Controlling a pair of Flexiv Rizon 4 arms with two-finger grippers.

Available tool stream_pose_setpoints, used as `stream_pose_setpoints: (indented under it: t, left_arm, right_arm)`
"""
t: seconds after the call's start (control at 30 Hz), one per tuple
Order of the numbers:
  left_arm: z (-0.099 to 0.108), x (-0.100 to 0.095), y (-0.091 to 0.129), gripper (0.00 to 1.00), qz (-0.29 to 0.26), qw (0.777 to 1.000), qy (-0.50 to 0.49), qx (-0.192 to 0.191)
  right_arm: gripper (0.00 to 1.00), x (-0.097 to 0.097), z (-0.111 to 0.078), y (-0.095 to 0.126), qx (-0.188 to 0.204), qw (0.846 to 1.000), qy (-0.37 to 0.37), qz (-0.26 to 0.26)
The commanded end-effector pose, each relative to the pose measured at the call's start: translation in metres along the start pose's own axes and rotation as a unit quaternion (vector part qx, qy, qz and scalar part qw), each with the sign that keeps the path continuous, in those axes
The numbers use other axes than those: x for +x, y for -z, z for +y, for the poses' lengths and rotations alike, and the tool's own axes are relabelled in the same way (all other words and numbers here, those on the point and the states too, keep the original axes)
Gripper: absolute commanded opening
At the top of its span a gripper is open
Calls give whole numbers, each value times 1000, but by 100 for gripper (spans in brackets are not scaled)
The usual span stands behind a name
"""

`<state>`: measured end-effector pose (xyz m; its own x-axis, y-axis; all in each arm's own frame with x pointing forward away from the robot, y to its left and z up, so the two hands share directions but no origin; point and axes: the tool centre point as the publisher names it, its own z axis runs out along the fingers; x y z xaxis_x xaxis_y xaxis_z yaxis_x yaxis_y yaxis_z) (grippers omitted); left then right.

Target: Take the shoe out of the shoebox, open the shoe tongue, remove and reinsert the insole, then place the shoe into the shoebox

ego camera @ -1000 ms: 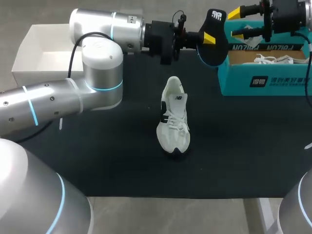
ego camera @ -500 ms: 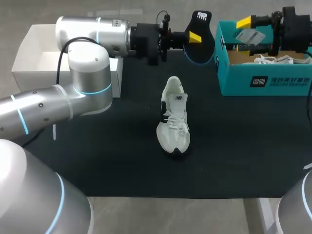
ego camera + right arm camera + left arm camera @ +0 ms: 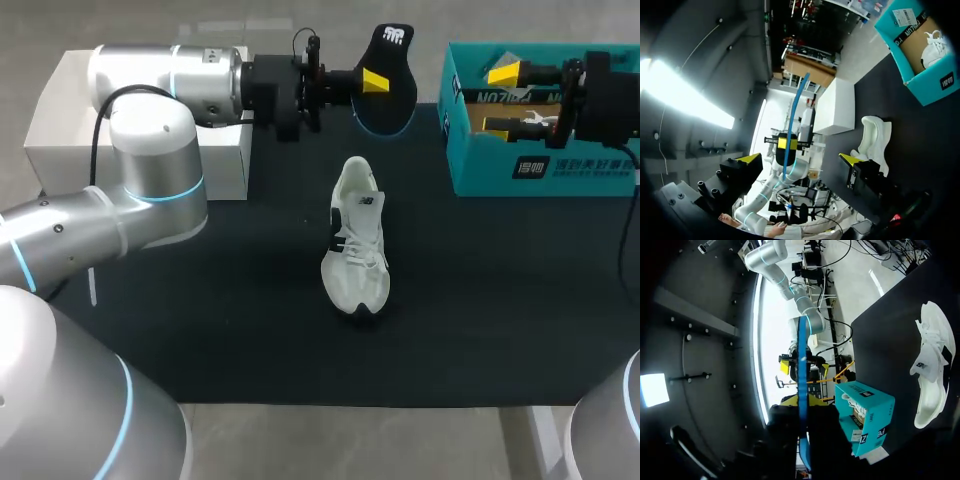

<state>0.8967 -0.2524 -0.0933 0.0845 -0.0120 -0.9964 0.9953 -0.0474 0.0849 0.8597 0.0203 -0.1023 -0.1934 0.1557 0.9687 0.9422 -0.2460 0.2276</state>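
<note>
A white shoe [image 3: 357, 240] lies on the black mat, toe towards the front edge. My left gripper [image 3: 368, 80] is shut on the black, blue-edged insole [image 3: 388, 62] and holds it upright in the air behind the shoe. From the left wrist the insole [image 3: 802, 405] appears edge-on between the fingers. My right gripper [image 3: 503, 99] stands open with nothing in it, above the near left part of the teal shoebox [image 3: 540, 165]. From the right wrist, the open gripper [image 3: 800, 159] faces the insole [image 3: 792, 120], with the shoe [image 3: 875, 137] beside it.
A white box [image 3: 60, 130] stands at the back left of the table, under my left arm. Another white shoe [image 3: 932, 47] lies inside the shoebox [image 3: 927, 80]. The mat [image 3: 250, 330] around the shoe is bare.
My left arm has carried the insole to the left, away from the right gripper. The right gripper has opened wide and drawn back and down over the shoebox.
</note>
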Motion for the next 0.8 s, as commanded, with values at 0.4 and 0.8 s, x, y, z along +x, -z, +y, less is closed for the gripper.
stream_pose_setpoints:
  t: [0.4, 0.8]
  left_arm:
    - [0, -1, 4, 0, 16, 1000, 9, -7]
    - [0, -1, 4, 0, 16, 1000, 9, -7]
  right_arm:
    - [100, 1, 1, -2, 0, 1000, -1, -2]
    - [100, 1, 1, -2, 0, 1000, -1, -2]
